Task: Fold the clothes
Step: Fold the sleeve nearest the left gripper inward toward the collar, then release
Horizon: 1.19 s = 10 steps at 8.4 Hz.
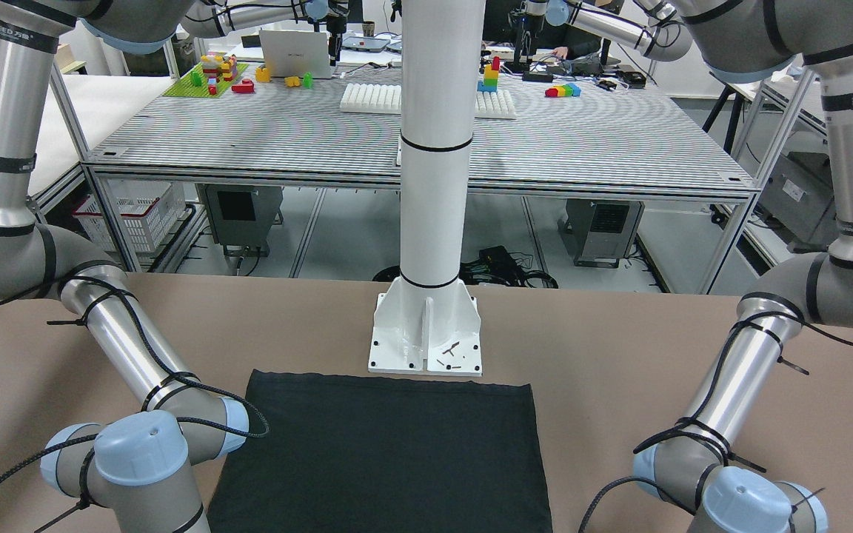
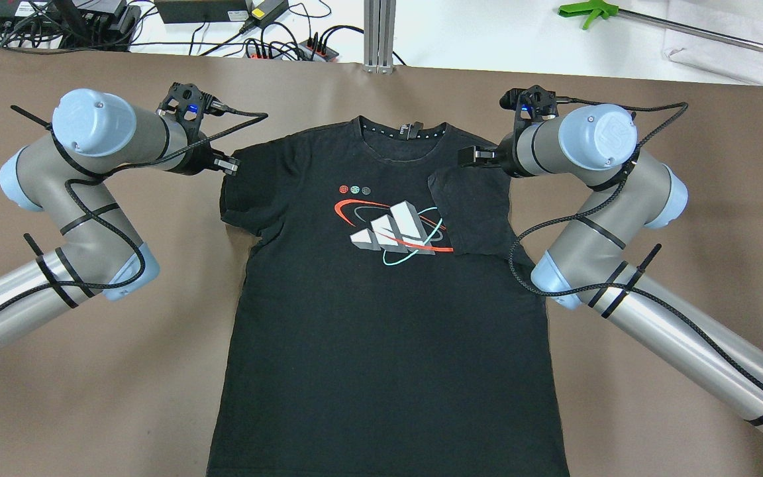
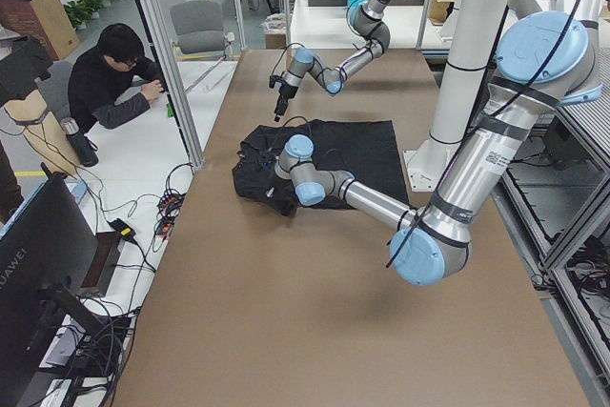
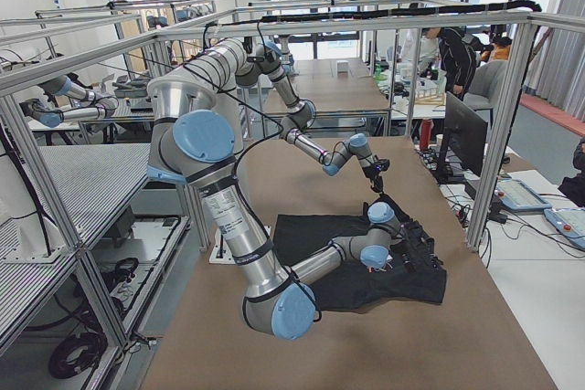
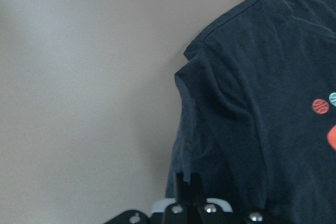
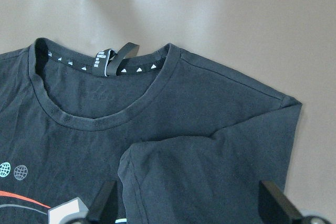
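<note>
Black and pressed together, the left tool [image 5: 188,184] was shown only by its tips at the lower edge of its wrist view, over the hem of one sleeve [image 5: 197,140]. Whether cloth was pinched between them could not be told. The right tool [image 6: 187,203] was held spread wide above the other sleeve [image 6: 210,171], which was laid folded in over the chest.

One T-shirt [image 2: 381,318] was counted, laid flat and face up in the middle of the brown table [image 2: 90,384], between the two arms, with its collar [image 2: 401,136] away from the robot. Its hem was cut off by the overhead view's lower edge. One print [image 2: 395,228] was borne on the chest, with three small dots [image 2: 355,189] above it.

In the front-facing view both tools were out of frame, and only the plain lower body of the shirt was seen, before one white pole [image 1: 434,148].
</note>
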Each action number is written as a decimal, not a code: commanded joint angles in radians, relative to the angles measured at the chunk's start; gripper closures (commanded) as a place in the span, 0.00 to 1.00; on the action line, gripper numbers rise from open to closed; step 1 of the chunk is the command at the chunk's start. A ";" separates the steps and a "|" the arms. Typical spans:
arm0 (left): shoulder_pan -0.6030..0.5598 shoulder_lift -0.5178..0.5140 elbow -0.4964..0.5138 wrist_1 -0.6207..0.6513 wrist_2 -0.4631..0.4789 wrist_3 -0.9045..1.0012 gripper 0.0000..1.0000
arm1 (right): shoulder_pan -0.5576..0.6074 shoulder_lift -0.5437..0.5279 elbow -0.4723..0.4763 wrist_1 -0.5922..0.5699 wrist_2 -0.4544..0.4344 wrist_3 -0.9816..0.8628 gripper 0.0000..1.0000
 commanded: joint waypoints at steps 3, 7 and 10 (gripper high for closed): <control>0.062 -0.097 -0.072 0.203 0.062 -0.110 1.00 | -0.005 -0.053 0.025 0.034 -0.007 -0.004 0.06; 0.121 -0.296 0.111 0.204 0.167 -0.213 1.00 | -0.011 -0.070 0.027 0.045 -0.009 -0.004 0.06; 0.172 -0.468 0.321 0.191 0.249 -0.296 1.00 | -0.011 -0.087 0.024 0.060 -0.009 -0.012 0.06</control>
